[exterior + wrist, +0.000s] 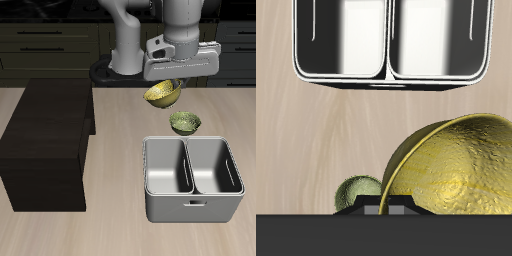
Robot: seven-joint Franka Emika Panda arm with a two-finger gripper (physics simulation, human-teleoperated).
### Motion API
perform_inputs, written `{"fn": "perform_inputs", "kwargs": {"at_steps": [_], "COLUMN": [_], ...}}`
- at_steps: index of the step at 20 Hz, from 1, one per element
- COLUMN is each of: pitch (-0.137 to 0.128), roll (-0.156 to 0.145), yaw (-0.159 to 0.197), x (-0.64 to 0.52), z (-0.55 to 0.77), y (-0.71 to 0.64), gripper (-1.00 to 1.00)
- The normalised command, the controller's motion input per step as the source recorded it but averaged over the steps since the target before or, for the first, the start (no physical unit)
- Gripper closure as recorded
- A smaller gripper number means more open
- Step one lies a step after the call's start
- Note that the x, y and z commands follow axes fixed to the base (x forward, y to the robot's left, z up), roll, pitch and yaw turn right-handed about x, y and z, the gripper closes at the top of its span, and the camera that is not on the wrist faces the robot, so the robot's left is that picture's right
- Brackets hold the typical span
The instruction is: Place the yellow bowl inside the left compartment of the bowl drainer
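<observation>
1. Jaws [168,84] grip the yellow bowl [162,94] by its rim; the bowl hangs tilted in the air, well clear of the counter [110,230].
2. Yellow bowl sits above and to the far side of the bowl drainer [192,178], not over either well. In the wrist view the bowl [456,170] hangs close under the camera, the drainer [389,40] ahead of it.
3. Greener bowl [185,122] rests on the counter just beyond the drainer's far edge, apart from the held bowl.
4. Both drainer wells appear empty; the slot handle faces the near edge.
5. Dark cabinet [50,140] stands beside the drainer, well apart.
6. Markings: no brand, label or writing legible on any item.
</observation>
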Motion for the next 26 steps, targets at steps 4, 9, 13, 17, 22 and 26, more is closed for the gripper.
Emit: {"fn": "perform_inputs", "kwargs": {"at_steps": [4,9,13,17,22,26], "pitch": [-0.005,0.011,0.038,0.021,0.007,0.001], "roll": [0.007,-0.026,-0.025,-0.02,-0.023,-0.015], "yaw": [0.027,0.005,0.003,-0.006,-0.011,0.003], "x": [0.25,0.36,0.34,0.34,0.3,0.18], "z": [0.13,0.06,-0.03,0.01,0.05,0.06], "y": [0.24,0.09,0.04,0.04,0.09,0.11], "gripper": [1.0,1.0,1.0,1.0,1.0,1.0]}}
